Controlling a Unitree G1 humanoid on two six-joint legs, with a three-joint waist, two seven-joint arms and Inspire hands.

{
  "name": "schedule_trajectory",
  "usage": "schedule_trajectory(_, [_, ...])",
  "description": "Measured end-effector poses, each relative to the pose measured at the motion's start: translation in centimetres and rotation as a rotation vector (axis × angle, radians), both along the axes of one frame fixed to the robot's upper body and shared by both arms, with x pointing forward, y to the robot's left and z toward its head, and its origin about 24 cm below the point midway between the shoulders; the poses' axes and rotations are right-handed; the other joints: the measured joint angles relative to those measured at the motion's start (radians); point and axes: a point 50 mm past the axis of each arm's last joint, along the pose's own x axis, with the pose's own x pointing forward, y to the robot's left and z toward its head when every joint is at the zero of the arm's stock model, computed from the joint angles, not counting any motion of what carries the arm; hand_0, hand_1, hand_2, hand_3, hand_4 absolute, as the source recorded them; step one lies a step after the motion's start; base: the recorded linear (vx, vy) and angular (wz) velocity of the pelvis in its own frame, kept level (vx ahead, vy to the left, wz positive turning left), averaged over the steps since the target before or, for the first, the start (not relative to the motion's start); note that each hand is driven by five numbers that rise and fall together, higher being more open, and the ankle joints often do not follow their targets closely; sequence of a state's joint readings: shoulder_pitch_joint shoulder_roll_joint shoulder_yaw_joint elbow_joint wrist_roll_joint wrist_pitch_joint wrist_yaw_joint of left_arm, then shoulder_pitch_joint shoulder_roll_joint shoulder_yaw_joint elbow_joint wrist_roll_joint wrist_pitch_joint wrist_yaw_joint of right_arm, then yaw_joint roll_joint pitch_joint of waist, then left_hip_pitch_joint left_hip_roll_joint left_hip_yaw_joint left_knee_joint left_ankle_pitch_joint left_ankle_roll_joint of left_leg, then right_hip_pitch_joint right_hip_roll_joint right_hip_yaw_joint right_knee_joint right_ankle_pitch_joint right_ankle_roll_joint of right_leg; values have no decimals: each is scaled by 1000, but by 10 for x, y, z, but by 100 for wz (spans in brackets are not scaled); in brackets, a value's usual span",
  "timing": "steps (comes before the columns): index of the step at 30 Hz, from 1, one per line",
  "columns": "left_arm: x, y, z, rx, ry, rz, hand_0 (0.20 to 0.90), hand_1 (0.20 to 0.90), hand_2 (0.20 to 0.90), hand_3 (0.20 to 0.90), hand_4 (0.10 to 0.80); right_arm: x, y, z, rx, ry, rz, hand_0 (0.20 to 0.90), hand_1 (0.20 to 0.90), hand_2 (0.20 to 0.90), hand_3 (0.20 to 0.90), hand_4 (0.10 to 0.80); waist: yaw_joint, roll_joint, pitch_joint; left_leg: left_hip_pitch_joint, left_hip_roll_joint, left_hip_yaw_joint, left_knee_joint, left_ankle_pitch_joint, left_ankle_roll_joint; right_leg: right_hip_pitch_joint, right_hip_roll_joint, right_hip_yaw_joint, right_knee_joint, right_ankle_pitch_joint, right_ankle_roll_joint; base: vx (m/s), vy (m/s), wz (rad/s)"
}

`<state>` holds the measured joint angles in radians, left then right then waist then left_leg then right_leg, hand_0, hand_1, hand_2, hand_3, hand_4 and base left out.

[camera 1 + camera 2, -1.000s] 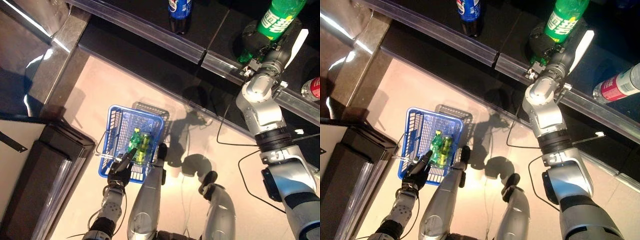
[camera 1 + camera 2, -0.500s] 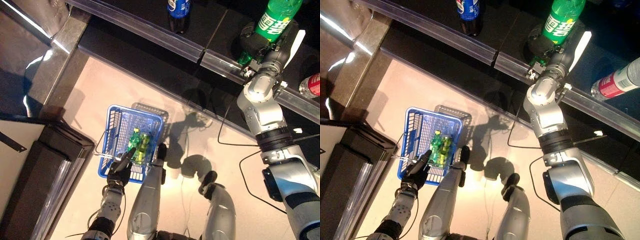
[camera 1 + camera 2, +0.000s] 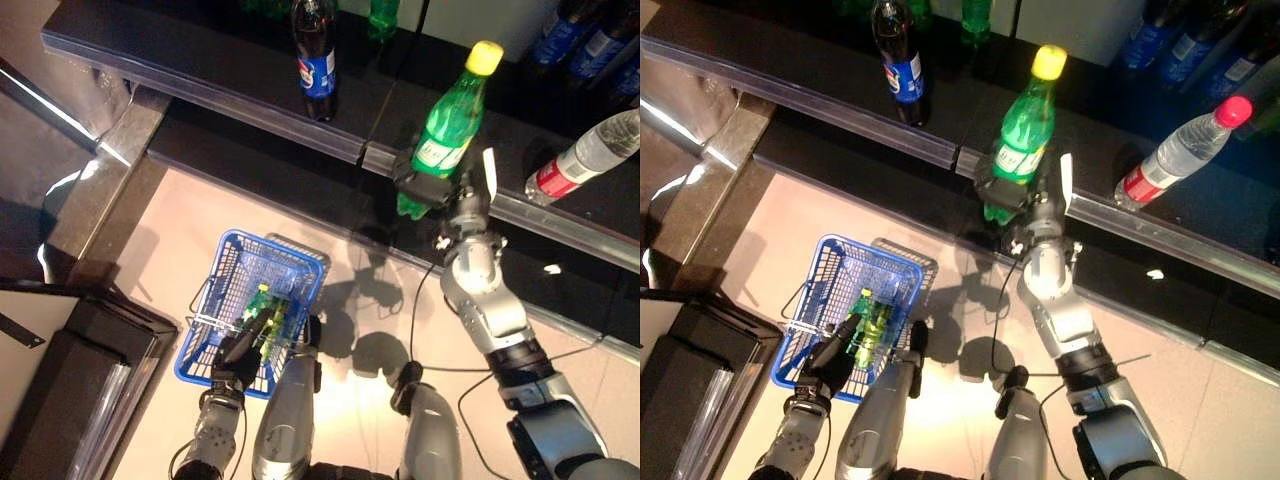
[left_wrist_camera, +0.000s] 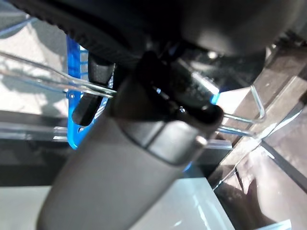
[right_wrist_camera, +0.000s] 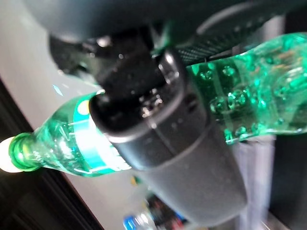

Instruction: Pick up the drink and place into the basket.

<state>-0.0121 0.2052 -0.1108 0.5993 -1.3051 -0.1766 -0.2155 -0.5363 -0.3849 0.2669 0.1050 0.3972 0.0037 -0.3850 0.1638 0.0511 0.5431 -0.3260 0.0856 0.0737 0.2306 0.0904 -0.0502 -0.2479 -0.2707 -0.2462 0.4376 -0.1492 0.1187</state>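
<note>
Right hand (image 3: 432,188) is curled round the lower body of the green soda bottle (image 3: 447,123), thumb clamped across it per the wrist cam; bottle is tilted, yellow cap toward 1 o'clock, held over the front edge of the dark shelf (image 3: 200,70) at approx 1 o'clock in the head view. Left hand (image 3: 240,352) is at 7 o'clock, fingers hooked on the wire handle of the blue basket (image 3: 222,272), which hangs over the pale floor and already has two green bottles (image 3: 262,307) lying inside. On the shelf: cola bottle (image 3: 317,62) at 12 o'clock, clear water bottle w/ red label (image 3: 585,160) standing at 2 o'clock, both apart from the held one. Step in hand, as I read it: pick is done, carry phase now, drink well apart from the basket. Next move needs the right arm to swing down toward 7 o'clock, clear the shelf lip, bring the bottle over the open basket top, then loosen the grip so it drops beside the other two w/o hitting the handle or left hand.
</note>
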Motion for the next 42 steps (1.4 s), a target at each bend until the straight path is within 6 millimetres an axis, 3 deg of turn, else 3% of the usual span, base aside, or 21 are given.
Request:
schedule_trajectory(5, [2,-10,10,-7,-56,-51,300,300,300,200,100,-6,26,-17,-31,62,142,300,300,300,200,100,17,-1,0,42,4,-8,-48,20,-11,54,16,-34,-43,1,0,13,-54,10])
schedule_trajectory(11, [16,-27,40,-32,-178,-165,300,300,300,200,100,-15,53,-30,-47,107,259,300,300,300,200,100,69,-1,-1,67,4,-58,-83,29,-22,127,26,-97,-95,1,7,-20,-52,25])
schedule_trajectory(20, [19,-40,63,12,-222,-413,300,300,300,200,100,-20,80,-48,39,206,324,300,300,300,200,100,142,-1,-1,68,-35,-132,-88,32,-22,199,11,-173,-105,-36,23,-14,-58,36])
schedule_trajectory(24, [17,-42,68,30,-226,-497,300,300,300,200,100,-17,92,-70,67,317,311,300,300,300,200,100,169,-1,0,66,-56,-168,-92,33,-22,219,0,-189,-110,-52,29,-15,-34,28])
schedule_trajectory(30, [18,-45,75,26,-265,-538,300,300,300,200,100,-18,95,-99,46,440,282,300,300,300,200,100,199,-1,0,61,-67,-181,-93,33,-21,225,-5,-203,-110,-57,34,-9,-11,10])
schedule_trajectory(35, [19,-46,77,23,-272,-558,300,300,300,200,100,-13,83,-119,140,562,222,300,300,300,200,100,219,2,1,47,-79,-207,-92,34,-21,226,-13,-228,-103,-70,35,3,6,17])
schedule_trajectory(42, [22,-43,85,39,-313,-654,300,300,300,200,100,-16,88,-125,180,606,235,300,300,300,200,100,243,3,1,15,-97,-225,-90,40,-18,201,-32,-241,-77,-81,41,13,27,10])
